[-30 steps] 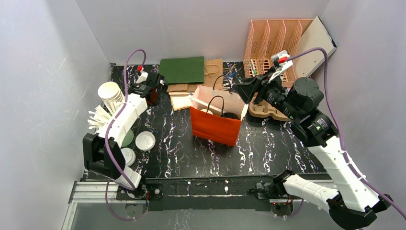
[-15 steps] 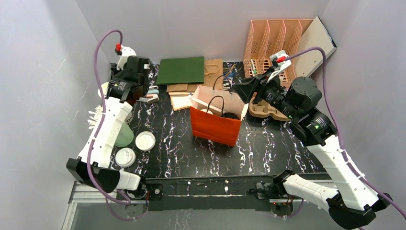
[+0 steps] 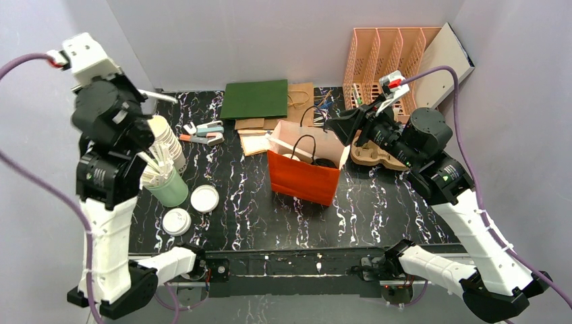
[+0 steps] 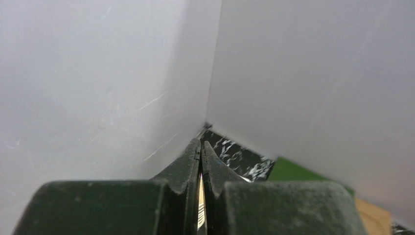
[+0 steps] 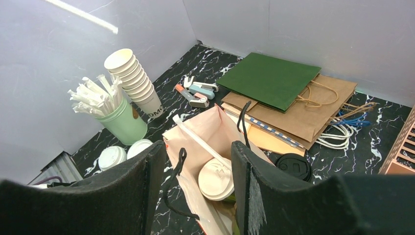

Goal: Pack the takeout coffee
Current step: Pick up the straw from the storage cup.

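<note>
Round black takeout coffee (image 5: 292, 166) lid sits at the creased orange paper bag's (image 3: 303, 181) edge.

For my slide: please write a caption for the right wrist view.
Open right gripper hovers over orange paper bag containing a white-lidded cup.

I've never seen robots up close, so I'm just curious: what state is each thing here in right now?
Left gripper: shut, high by the wall corner.
Right gripper: open, over the bag.
Orange bag: upright, open.
White-lidded cup: inside the bag, lid on.
Black lid: outside the bag.
White cup stack: leaning.
Green bag: folded flat.
</note>
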### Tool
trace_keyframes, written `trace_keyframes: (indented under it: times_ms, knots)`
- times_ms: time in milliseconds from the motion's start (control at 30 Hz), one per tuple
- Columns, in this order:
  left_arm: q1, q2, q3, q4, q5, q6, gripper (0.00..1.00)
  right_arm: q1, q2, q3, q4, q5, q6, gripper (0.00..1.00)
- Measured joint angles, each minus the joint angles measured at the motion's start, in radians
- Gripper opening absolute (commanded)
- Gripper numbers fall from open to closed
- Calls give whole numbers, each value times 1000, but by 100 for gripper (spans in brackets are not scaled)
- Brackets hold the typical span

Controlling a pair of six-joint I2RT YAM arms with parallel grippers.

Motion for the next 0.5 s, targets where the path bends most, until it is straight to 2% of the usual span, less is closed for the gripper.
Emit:
trace_keyframes:
  times_ms: [133, 500]
  knots:
    - [0, -51, 24, 79, 86, -37, 0, 0, 1, 0, 0, 0, 3, 60]
    - [1, -23, 64, 121, 534, -320, 0, 0, 1, 0, 0, 1, 8, 60]
